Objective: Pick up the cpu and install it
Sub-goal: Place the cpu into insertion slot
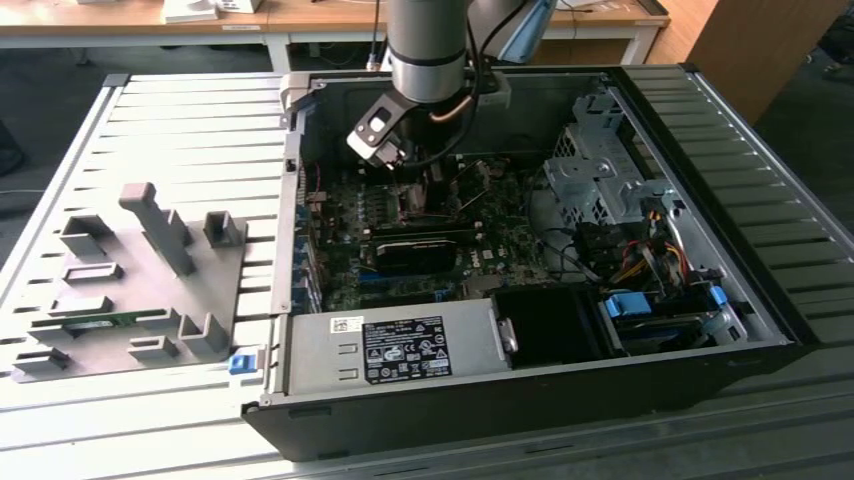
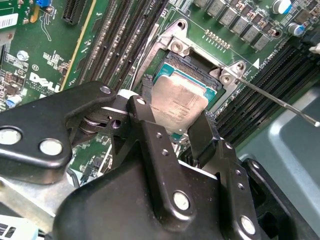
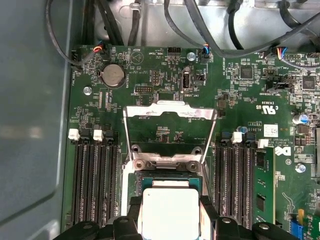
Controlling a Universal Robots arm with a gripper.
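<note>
Exterior view: the arm [image 1: 427, 50] reaches down into the open computer case [image 1: 747, 300], with the gripper [image 1: 411, 180] low over the motherboard [image 1: 350, 282]. Second wrist view, and the black fingers [image 2: 150, 135] are clamped on two opposite edges of the cpu [image 2: 179, 106], right over the socket [image 2: 186, 66]. First wrist view: the hinged load plate [image 3: 170, 111] stands flipped open just beyond the chip.

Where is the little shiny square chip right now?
In the first wrist view, the cpu is held by the gripper at the open socket on the green motherboard, between the rows of memory slots.
</note>
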